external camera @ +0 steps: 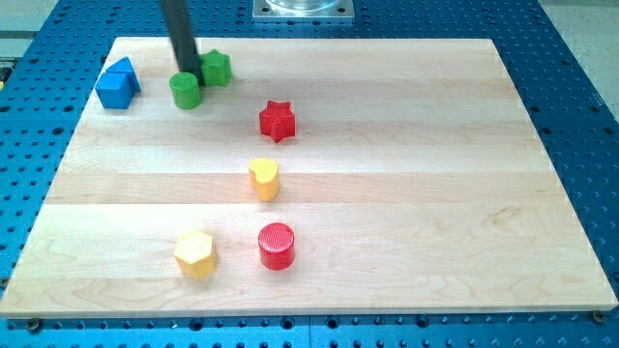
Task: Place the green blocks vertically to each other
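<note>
Bright, even light fills the view, and the pale counter (406, 145) shows its wood grain clearly with no strong glare. Shadows are soft and short: the red cylinder (277, 245) and the yellow hexagonal block (195, 253) each cast only a faint dark rim at their base. Focus is sharp from edge to edge, and only the dark rod (181, 39) looks slightly smeared.
</note>
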You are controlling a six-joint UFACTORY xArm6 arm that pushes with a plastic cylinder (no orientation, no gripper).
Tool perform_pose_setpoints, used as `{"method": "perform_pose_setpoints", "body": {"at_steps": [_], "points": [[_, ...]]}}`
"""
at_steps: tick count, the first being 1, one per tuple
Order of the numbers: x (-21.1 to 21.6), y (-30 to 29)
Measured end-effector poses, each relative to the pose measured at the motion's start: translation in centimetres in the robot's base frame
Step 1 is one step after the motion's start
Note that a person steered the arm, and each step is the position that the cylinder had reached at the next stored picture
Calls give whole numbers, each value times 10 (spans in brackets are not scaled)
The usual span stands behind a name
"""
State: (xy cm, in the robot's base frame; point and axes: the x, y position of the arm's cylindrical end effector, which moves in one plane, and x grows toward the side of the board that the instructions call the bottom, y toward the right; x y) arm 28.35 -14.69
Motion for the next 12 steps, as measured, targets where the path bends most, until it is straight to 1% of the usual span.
{"method": "perform_pose_setpoints", "body": {"at_steps": [1,2,3,4,5,6,7,8,9,10,11,12], "points": [[-10,8],[-15,51],[-21,53],[-43,-19],[5,-42],[43,-34],[46,-26],[82,-75],[92,-3],[73,45],[55,69],[46,48]]}}
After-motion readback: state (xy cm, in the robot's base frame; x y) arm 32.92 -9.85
